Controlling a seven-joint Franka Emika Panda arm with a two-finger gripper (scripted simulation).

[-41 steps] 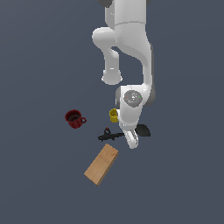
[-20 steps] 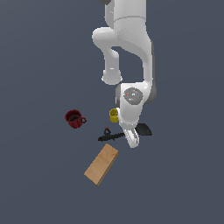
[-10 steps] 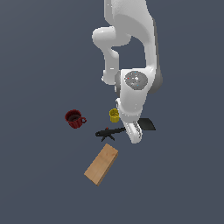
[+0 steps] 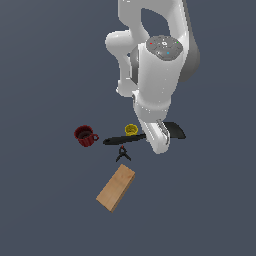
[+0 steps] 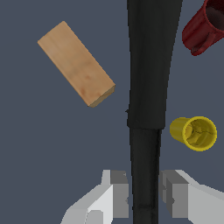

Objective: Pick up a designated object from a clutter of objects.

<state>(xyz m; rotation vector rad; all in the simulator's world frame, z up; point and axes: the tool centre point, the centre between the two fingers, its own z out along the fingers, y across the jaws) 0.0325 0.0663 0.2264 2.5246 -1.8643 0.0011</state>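
The long slim matte-black spatula (image 5: 151, 83) runs between the 2 grey pads (image 5: 119, 192) of the white gripper (image 5: 144, 194). The pads sit flush on both sides of the thin handle, so the gripper is clenched on the spatula. In the exterior view the spatula (image 4: 125, 139) lies roughly level, with its narrow handle end toward the exterior view's left and its broad wedge-shaped head past the gripper (image 4: 157, 140) on the exterior view's right. Whether it is clear of the floor cannot be told.

Shapes and materials:
- The tan wooden block (image 4: 116, 187) is a flat rectangular slab with visible grain and sharp edges. It sits well apart from the spatula, nearer the camera.
- The small black clamp (image 4: 123, 154) has splayed legs. It sits between the block and the spatula handle, near the handle. It is hidden in the wrist view.
- The small yellow cup (image 4: 131, 130) is a smooth round cup, just beside the handle on the far side. In the wrist view the cup (image 5: 194, 133) shows its open mouth.
- The glossy dark red mug (image 4: 85, 135) has a handle and sits near the spatula's handle tip. Whether they touch is unclear.

The plain dark grey floor (image 4: 45, 200) stretches open around the cluster on all sides. The white arm (image 4: 160, 70) hides the floor directly behind the gripper.
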